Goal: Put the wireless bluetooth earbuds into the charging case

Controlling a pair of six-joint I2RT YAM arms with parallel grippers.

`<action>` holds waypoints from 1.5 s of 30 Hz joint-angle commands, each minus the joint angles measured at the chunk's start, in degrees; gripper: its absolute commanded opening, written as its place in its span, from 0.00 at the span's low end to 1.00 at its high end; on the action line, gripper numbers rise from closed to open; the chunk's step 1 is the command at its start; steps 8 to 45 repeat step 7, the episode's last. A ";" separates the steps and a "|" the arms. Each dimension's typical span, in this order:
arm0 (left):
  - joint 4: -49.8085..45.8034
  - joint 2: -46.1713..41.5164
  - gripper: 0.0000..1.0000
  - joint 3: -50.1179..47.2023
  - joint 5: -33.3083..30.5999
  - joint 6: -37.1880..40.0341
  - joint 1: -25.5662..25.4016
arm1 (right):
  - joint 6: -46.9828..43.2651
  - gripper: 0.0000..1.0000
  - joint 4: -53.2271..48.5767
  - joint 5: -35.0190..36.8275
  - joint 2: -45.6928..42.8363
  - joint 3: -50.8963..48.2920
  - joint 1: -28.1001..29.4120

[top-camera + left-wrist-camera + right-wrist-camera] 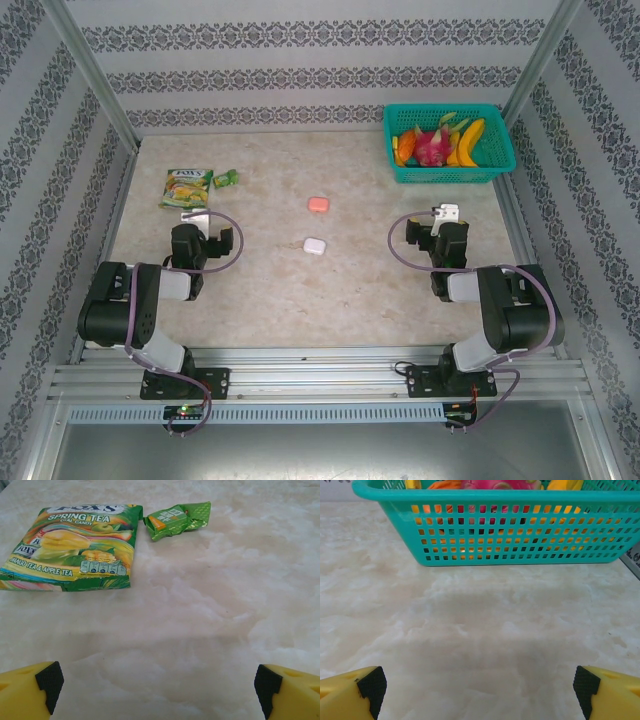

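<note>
Cases first: you have a salmon-pink pebble-shaped plastic charging case point(318, 204) lying near the middle of the pale marbled surface point(330, 300). A white pebble-shaped plastic charging case point(314, 245) sits just nearer the arms, and the two do not touch. From the overhead view they are too small for you to tell whether a lid is up or where the tiny earbuds sit.

Both cases lie between your two arms, well apart from either one. Your left fingers point(31, 690), yellow with black pads, stand wide apart over bare surface with nothing between them. Ahead of them and to the left lies a flat green foil bag of Spring Tea candy point(75, 545), with a small crumpled green foil sachet point(177, 519) just beside its upper right corner.

Your right fingers point(355, 692) are likewise spread wide and hold nothing. Ahead of them stands a teal slotted plastic basket point(520, 535) at the far right corner, with orange, yellow and pink fruit inside.
</note>
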 commanded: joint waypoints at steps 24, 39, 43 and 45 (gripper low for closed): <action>1.69 -0.41 1.00 0.94 1.39 -1.12 0.36 | -0.45 0.98 1.50 -3.60 -1.12 0.91 -0.95; 1.69 -0.41 1.00 0.94 1.39 -1.12 0.36 | -0.45 0.98 1.50 -3.60 -1.12 0.91 -0.95; 1.69 -0.41 1.00 0.94 1.39 -1.12 0.36 | -0.45 0.98 1.50 -3.60 -1.12 0.91 -0.95; 1.69 -0.41 1.00 0.94 1.39 -1.12 0.36 | -0.45 0.98 1.50 -3.60 -1.12 0.91 -0.95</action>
